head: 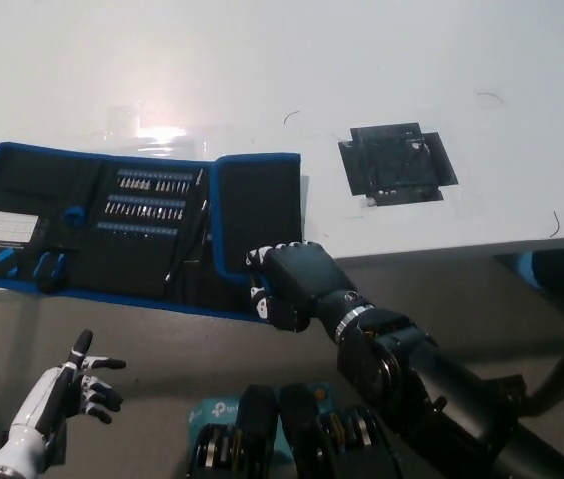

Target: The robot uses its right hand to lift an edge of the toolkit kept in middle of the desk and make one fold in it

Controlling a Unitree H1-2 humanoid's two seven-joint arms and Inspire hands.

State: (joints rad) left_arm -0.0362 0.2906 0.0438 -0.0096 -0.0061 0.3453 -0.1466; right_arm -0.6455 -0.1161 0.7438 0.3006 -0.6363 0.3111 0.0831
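**Toolkit folded once at its right end**

The toolkit (pixel 112 225), a black case with blue trim, lies along the near edge of the white desk (pixel 291 70), toward the left of the view. Its right panel (pixel 259 205) is folded over onto the rest, showing a plain black outer face with a blue border. The open part to the left shows rows of small bits (pixel 157 185), a white card (pixel 9 227) at the far left and some blue pieces near the front edge.

The black right hand (pixel 283 284) is at the desk's front edge, just below the folded panel's lower right corner. Its fingers are curled inward; whether they touch or grip the case edge I cannot tell.

The white left hand (pixel 72 384) rests low at the lower left, below the desk, fingers spread and holding nothing.

A black square patch (pixel 396 162) sits on the desk to the right of the toolkit, apart from it.
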